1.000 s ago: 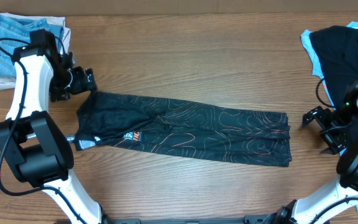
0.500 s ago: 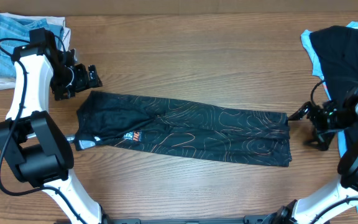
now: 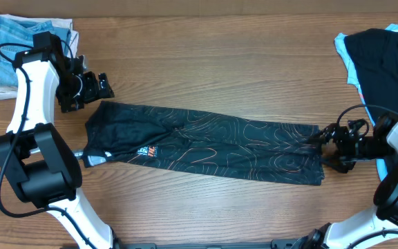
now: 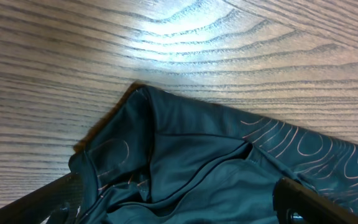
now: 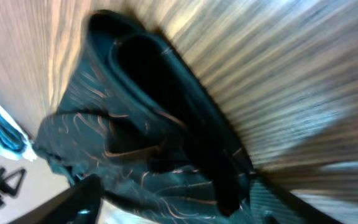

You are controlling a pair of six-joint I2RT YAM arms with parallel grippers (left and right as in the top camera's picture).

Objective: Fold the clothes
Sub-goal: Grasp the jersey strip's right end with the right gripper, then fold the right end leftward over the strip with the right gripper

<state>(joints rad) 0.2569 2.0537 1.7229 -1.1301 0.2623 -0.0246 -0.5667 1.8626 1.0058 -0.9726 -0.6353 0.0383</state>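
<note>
Your wood-grain surface (image 3: 220,69), black orange-lined shirt (image 3: 206,142) flat on it in a long strip, folded jeans (image 3: 9,41) up past the shirt's left end, dark garment heap (image 3: 385,62) up past its right end.

Evenly lit overhead; glare on the table (image 4: 166,28) at left wrist, right wrist view smeared

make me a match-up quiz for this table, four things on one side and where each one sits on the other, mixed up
Things:
1. patterned black shirt
2. jeans
3. left gripper
4. right gripper

Places:
A. far left corner of the table
B. at the shirt's right end
C. laid in a long strip across the middle
D. by the shirt's far left corner

Pairs: 1-C, 2-A, 3-D, 4-B
</note>
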